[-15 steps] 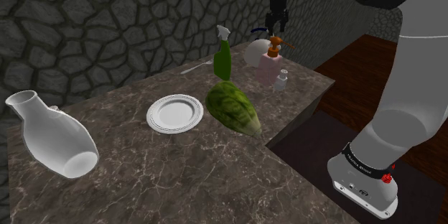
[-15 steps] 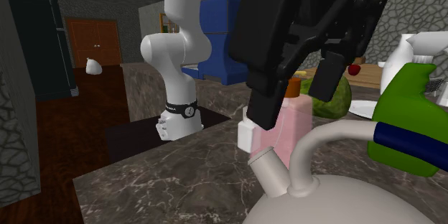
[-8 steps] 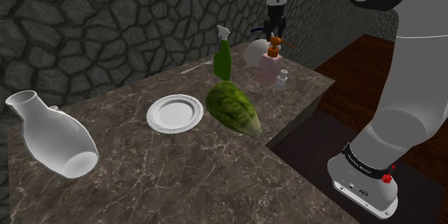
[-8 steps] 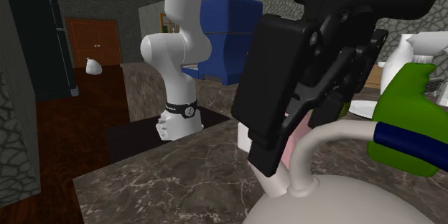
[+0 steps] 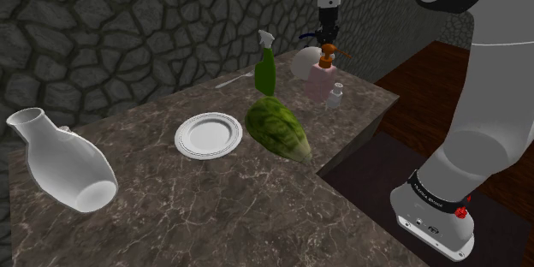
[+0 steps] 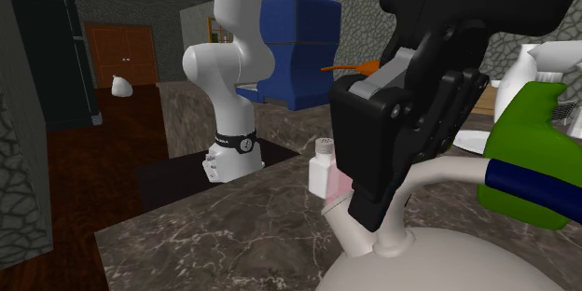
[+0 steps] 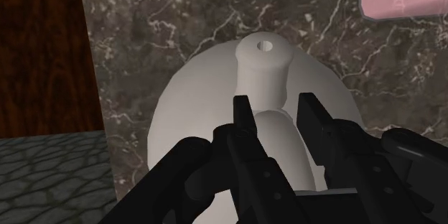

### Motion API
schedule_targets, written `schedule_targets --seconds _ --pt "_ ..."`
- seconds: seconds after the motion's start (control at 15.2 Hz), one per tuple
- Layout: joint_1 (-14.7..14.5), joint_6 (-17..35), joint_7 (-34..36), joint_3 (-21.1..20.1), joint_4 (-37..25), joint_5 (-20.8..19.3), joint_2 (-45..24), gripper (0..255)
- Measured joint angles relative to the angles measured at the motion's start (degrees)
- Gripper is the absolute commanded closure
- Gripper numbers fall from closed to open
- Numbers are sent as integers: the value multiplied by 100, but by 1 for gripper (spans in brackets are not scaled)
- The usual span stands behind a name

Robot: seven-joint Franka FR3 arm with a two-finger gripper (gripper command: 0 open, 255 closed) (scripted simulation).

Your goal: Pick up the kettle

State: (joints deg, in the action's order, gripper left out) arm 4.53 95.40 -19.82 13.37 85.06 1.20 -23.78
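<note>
The kettle (image 5: 299, 62) is white and round, standing at the far end of the marble counter behind a pink soap bottle (image 5: 323, 75). In the wrist view its body (image 7: 190, 111) and stubby spout (image 7: 264, 63) lie just beyond the fingers. My black gripper (image 7: 276, 104) comes straight down on it and is shut on the arched handle (image 7: 277, 126), one finger on each side. From the second exterior view the gripper (image 6: 378, 224) clasps the handle (image 6: 457, 173) just above the kettle's top (image 6: 420, 266). In the shoulder view the gripper (image 5: 326, 38) hangs over the kettle.
Close by the kettle stand the pink bottle (image 6: 332, 182), a green spray bottle (image 5: 265, 68) and a small white shaker (image 5: 335, 96). A watermelon (image 5: 278, 128), a plate (image 5: 208, 133) and a large white vase (image 5: 64, 164) lie nearer. The counter edge (image 5: 359, 133) drops to dark floor.
The gripper has come down over the kettle and its fingers, open a second ago, have closed on the handle. The kettle has not moved.
</note>
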Motion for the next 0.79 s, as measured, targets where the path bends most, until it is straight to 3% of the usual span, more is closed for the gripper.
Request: schedule_targets --seconds 0.26,0.79 --pt "-3 -18 5 0 -14 -2 4 255" --pt "8 -576 -9 11 -507 -17 67 255"
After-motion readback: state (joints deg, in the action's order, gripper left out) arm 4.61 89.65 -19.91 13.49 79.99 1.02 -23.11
